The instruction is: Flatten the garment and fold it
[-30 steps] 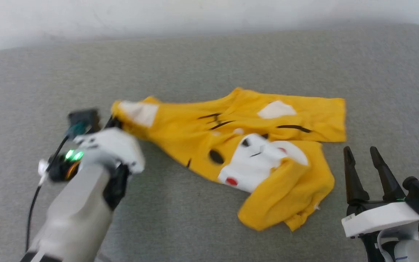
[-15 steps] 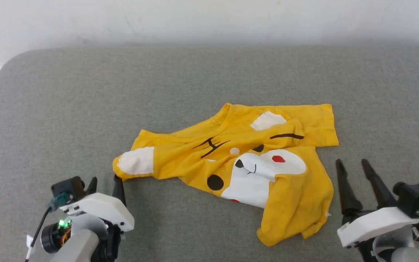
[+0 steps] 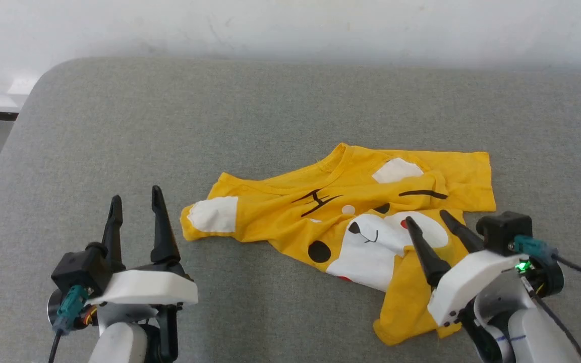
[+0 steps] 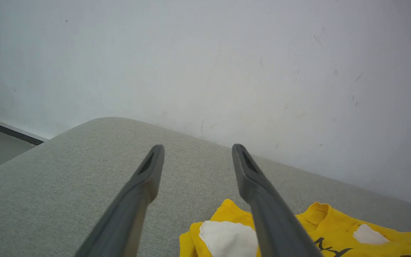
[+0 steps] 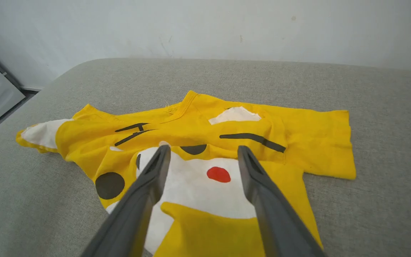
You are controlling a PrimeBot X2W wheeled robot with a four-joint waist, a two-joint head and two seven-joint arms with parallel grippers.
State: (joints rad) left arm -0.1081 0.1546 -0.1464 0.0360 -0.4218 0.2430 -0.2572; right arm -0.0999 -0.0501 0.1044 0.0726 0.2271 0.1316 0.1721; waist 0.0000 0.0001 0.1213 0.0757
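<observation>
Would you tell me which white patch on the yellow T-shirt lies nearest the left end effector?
The white patch on the sleeve tip at the T-shirt's left end; the small upper patch and big face patch lie further right.

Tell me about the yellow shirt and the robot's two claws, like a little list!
garment: yellow T-shirt with a cartoon face, crumpled, near corner folded over the print
lying on: grey padded surface
left gripper: open, empty, beside the white-tipped sleeve, apart from it
right gripper: open, empty, aimed over the white face patch
folding: not yet begun
</observation>
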